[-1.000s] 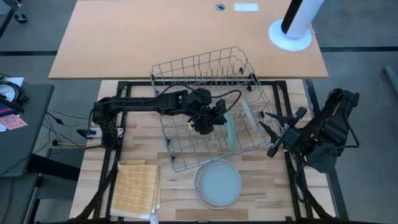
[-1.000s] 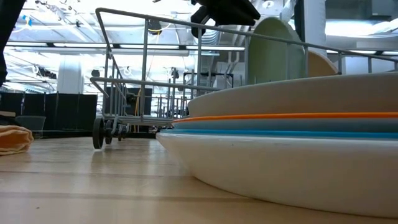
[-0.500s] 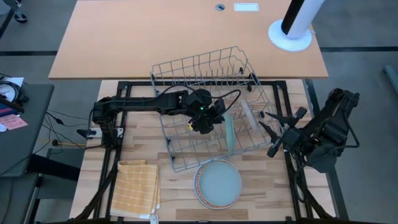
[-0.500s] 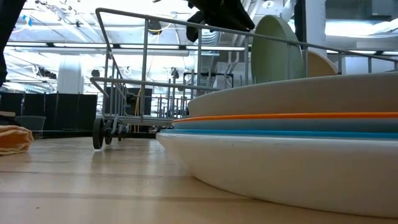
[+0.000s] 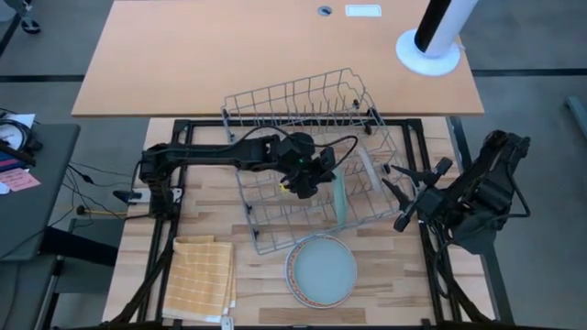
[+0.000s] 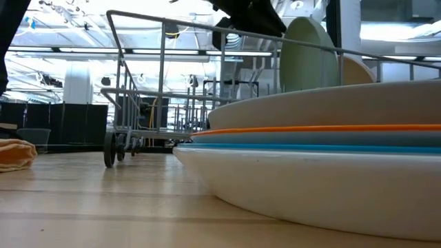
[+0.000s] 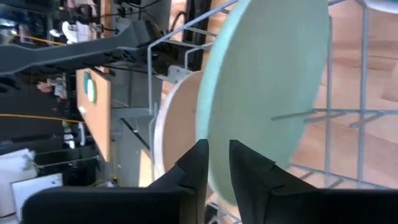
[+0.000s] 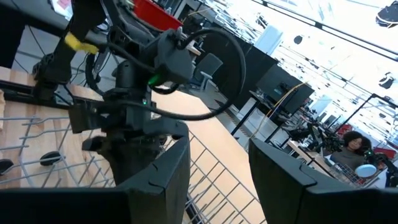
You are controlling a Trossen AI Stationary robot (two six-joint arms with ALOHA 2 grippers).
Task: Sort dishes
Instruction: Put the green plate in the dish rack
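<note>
left gripper (image 5: 318, 174) sits over the wire rack (image 5: 266, 105), fingers close together just beside the upright pale green plate (image 5: 340, 194) slotted there, apparently released. remaining plates (image 5: 321, 270) are stacked on the bench beside the rack. next move: fetch another plate. right gripper (image 5: 406, 195) waits, fingers spread.

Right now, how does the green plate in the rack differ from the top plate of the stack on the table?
The green plate stands on edge inside the wire rack; the top plate lies flat on the stack. The green plate is in front of the left gripper; the top plate has no gripper near it. Both are round.
</note>
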